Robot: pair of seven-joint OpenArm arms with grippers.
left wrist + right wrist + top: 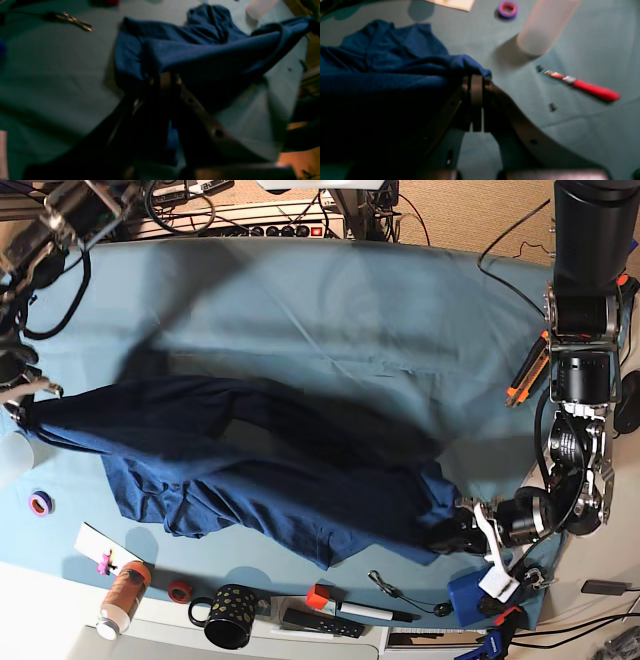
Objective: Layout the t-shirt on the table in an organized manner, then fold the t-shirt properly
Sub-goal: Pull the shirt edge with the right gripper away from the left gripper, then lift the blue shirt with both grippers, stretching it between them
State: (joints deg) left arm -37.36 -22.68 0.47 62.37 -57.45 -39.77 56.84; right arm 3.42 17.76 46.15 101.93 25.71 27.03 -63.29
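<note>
The layout step is in hand: one t-shirt (270,480) is stretched between the two arms across the lower half of the surface (330,310), running from about 9 o'clock to 4 o'clock in the base view. Part of it sags onto the teal cover and part hangs in the air, so it is not yet flat.

The left tool (163,78) is clenched on a bunched edge of the t-shirt at 4 o'clock. The right tool (476,80) is clenched on the opposite end at 9 o'clock, its jaws pressed together with cloth between them.

By my judgement the next move calls for both arms to keep the cloth taut and lower it together, so that it lands smooth and free of wrinkles before any fold starts.

Counted: one t-shirt, two tools, one red-handled knife (585,86), one purple tape ring (507,8), one frosted cylinder (542,27), one spotted black mug (228,614) at 6 o'clock, one orange bottle (122,596) near 7 o'clock.
</note>
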